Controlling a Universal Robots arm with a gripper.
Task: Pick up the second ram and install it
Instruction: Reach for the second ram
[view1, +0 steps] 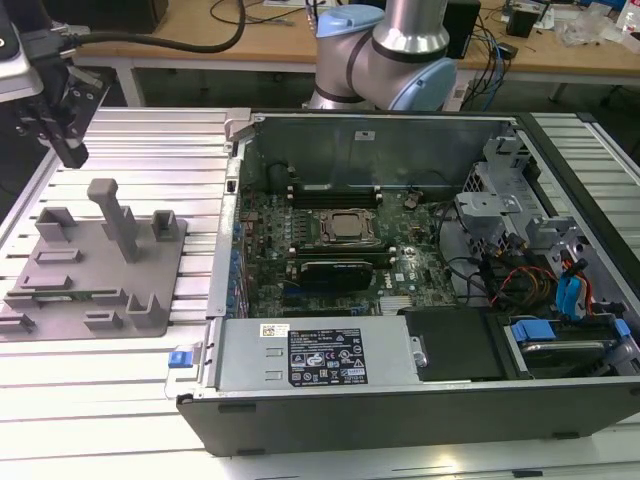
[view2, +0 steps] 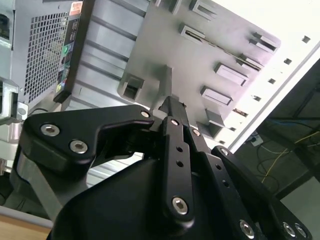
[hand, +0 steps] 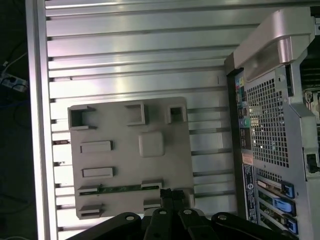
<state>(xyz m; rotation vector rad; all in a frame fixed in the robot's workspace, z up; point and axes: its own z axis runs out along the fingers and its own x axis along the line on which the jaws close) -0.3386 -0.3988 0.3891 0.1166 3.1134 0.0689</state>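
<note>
Now, second ram (hand: 120, 188) in grey holder (hand: 125, 165) slot

The exterior view looks down on the open dark metal computer case (view1: 400, 415) and flat grey plastic holder plate (view1: 100, 275). Both wrist views share them. The first wrist view looks from straight above, the second wrist view slants past the black gripper (view2: 172, 102).

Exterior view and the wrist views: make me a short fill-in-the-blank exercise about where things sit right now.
1. The grey holder sits toward the exterior view's ___, beside the open computer case.
2. The memory stick lying in a slot of the holder is coloured ___.
3. The pincer hangs nearer the ___ than the case.
Missing words: left; green; holder.
</note>
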